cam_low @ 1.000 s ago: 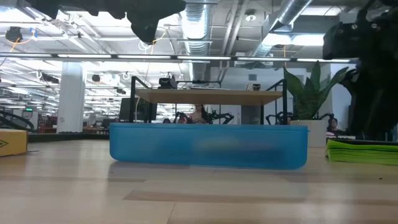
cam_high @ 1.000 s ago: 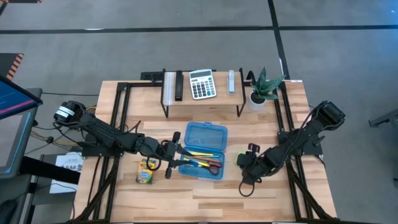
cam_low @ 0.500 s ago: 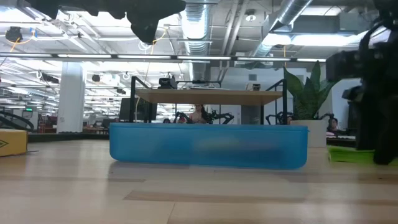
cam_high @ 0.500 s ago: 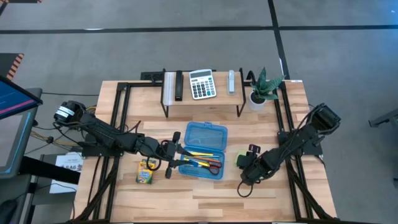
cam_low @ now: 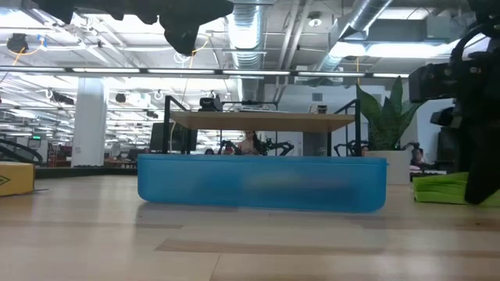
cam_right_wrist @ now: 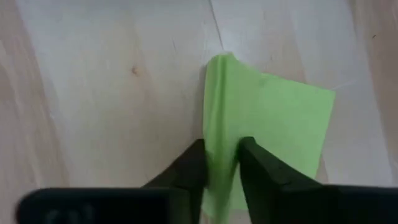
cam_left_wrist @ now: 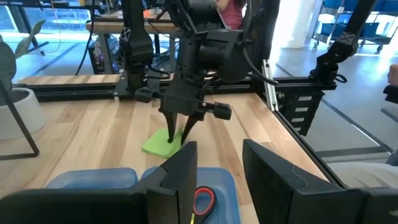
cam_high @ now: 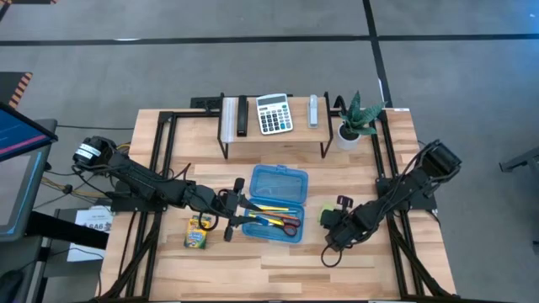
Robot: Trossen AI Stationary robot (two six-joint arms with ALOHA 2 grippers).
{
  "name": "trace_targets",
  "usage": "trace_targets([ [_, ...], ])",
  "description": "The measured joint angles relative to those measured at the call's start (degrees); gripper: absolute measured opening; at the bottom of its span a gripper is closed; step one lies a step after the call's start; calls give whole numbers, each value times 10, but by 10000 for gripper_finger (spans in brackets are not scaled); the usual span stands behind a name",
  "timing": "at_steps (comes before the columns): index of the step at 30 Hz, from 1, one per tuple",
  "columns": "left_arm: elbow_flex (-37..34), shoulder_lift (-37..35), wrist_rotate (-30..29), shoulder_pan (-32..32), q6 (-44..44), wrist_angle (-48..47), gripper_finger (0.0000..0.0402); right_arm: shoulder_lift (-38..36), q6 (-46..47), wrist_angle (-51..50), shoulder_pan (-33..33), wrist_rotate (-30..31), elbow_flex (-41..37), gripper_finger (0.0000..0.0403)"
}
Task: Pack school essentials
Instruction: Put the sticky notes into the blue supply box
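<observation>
Beside the blue box [cam_high: 275, 204], right gripper [cam_right_wrist: 221, 163] pinches the green note pad [cam_right_wrist: 267, 130] to lift it, while left gripper [cam_left_wrist: 217, 168], jaws narrowly parted and empty, waits over the box.

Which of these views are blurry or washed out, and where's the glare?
Low view: the blue box and the sticky pad look soft, and the bright ceiling lights glare. Right wrist view: the table is washed pale, and the pad between the right gripper fingers is blurry. High view: evenly lit and sharp.
</observation>
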Motion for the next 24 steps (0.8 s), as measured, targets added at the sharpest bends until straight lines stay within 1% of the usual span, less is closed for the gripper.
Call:
trace_targets([
  [4,0,0,-1,0,0,0,114,-3,-5,0,0,0,0,56],
  [9,0,0,-2,0,0,0,114,-3,-8,2,0,-1,1,23],
  [15,0,0,-2,0,0,0,114,-1,-21,-11,0,-9,24,14],
  [24,0,0,-2,0,0,0,114,-1,-49,-48,0,-15,82,13],
])
